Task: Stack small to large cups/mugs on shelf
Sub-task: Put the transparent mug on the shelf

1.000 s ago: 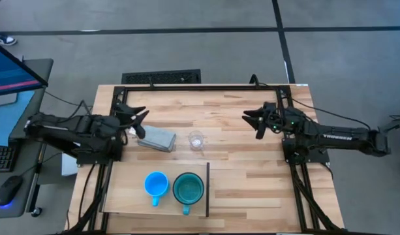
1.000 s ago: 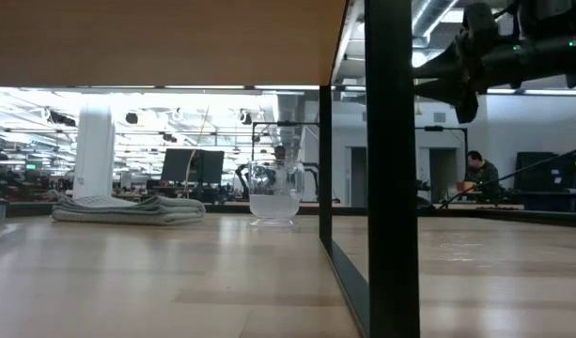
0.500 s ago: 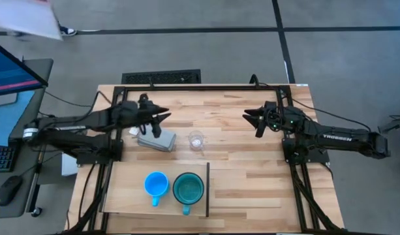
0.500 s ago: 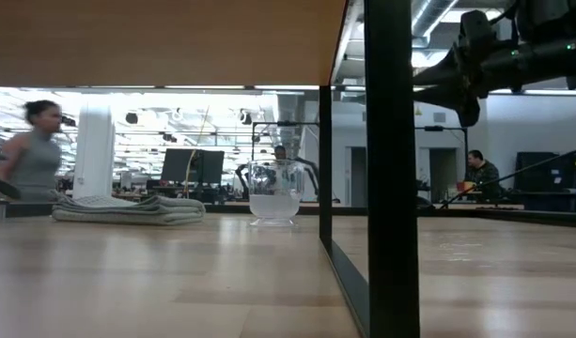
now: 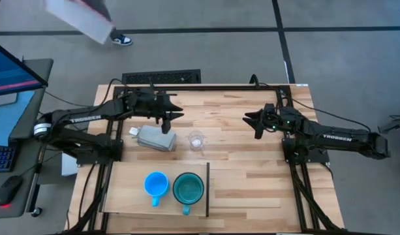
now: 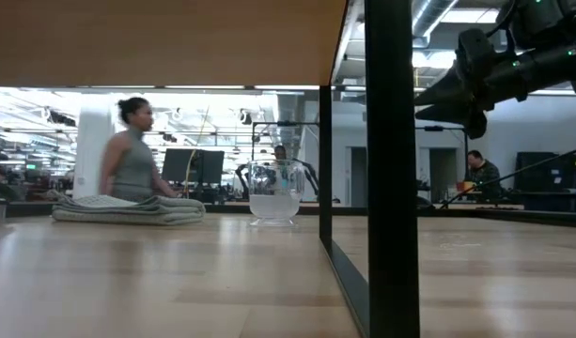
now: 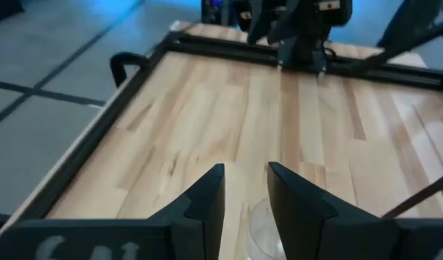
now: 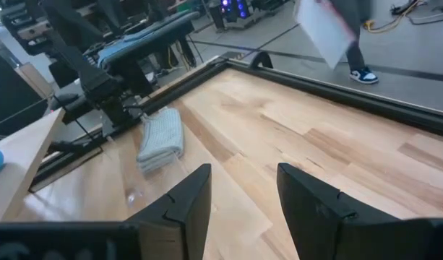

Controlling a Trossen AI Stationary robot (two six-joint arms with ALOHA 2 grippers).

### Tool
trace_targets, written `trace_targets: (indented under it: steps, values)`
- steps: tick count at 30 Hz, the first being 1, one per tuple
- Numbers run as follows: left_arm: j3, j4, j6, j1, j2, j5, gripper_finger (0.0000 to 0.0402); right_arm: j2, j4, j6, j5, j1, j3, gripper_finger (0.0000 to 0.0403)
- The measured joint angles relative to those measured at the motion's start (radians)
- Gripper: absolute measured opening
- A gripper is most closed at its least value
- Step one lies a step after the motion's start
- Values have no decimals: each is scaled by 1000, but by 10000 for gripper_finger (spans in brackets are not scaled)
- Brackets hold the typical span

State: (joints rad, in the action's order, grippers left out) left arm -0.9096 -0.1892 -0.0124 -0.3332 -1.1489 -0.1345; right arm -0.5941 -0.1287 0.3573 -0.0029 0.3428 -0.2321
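A small clear cup (image 5: 196, 140) stands upright on the tabletop near its middle; it also shows in the low view (image 6: 273, 192). The blue mug (image 5: 156, 185) and the teal mug (image 5: 188, 188) stand side by side on the light-wood shelf (image 5: 128, 196) at the table's near edge. My left gripper (image 5: 175, 117) hovers open above the table, just past the grey cloth's far right corner and left of the clear cup, whose rim (image 7: 261, 231) shows below my left gripper (image 7: 246, 195). My right gripper (image 5: 250, 124) waits open in the air right of the cup, with nothing between the fingers (image 8: 243, 188).
A folded grey cloth (image 5: 154, 138) lies flat on the table left of the clear cup. A black metal frame (image 5: 200, 87) runs along the table's far edge and sides. Bare wood lies between the cup and my right gripper. A person walks past beyond the table's far side (image 6: 132, 155).
My left gripper has swung from the table's left edge toward the right, over the grey cloth and closer to the clear cup, turning as it went. My right arm has sunk a little. A person has walked across behind the table.
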Motion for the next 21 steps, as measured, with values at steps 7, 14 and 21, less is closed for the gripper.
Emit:
trace_targets:
  steps: [7,14,21]
  values:
    - [-156,-216,-26,0,-150,-20,123,0,0,0,0,0,0,179]
    - [-306,-407,-86,0,-287,15,128,0,5,1,0,0,0,179]
    - [-394,-509,-130,0,-357,10,128,0,6,1,0,-1,0,179]
